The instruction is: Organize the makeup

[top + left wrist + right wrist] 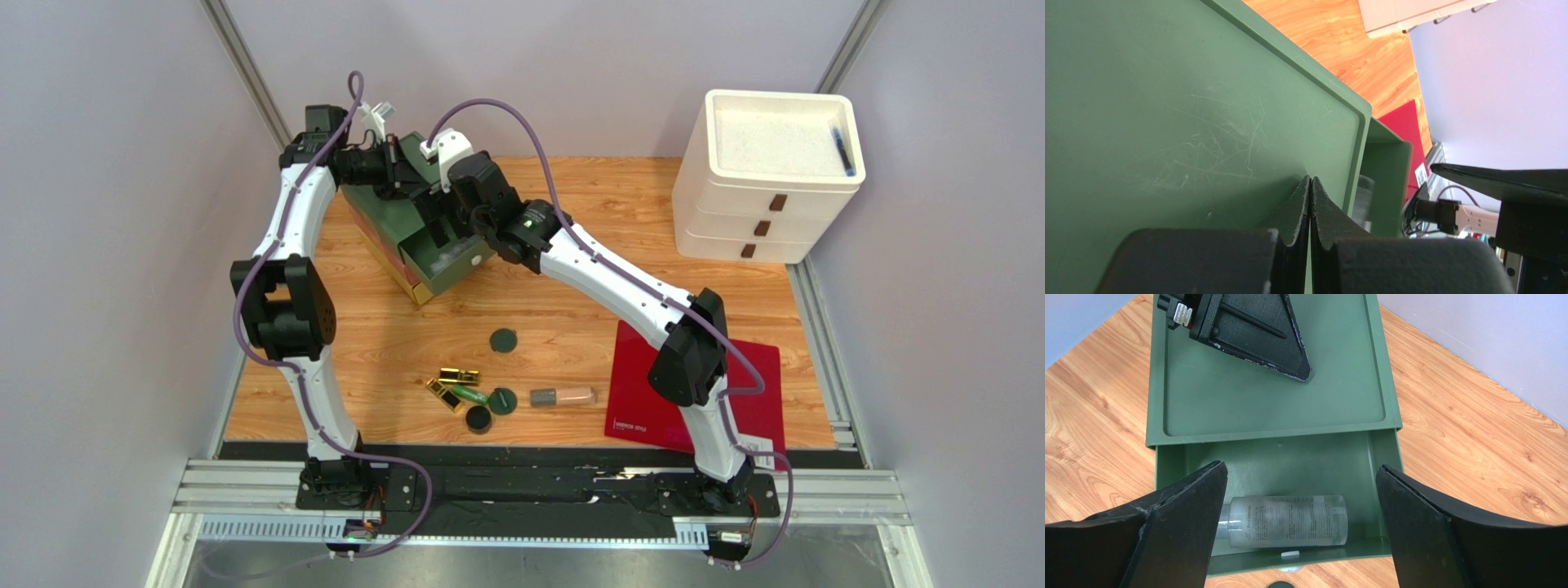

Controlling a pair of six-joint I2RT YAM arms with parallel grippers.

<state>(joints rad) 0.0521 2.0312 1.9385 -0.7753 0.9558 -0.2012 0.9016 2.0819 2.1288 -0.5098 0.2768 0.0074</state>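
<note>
A green box (393, 218) stands at the back left with its drawer (456, 262) pulled out. My left gripper (395, 167) is shut, empty, its tips pressing on the box lid (1180, 122). My right gripper (1301, 471) is open and empty above the drawer (1290, 456), where one clear lip-gloss tube (1287, 521) lies on its side. On the table lie three dark green compacts (502, 341), (502, 398), (478, 419), gold lipstick tubes (460, 375), a green tube (469, 396) and a second lip-gloss tube (562, 397).
A flat red sheet (638, 392) lies at the front right under the right arm. A white three-drawer unit (767, 172) stands at the back right. Grey walls close in both sides.
</note>
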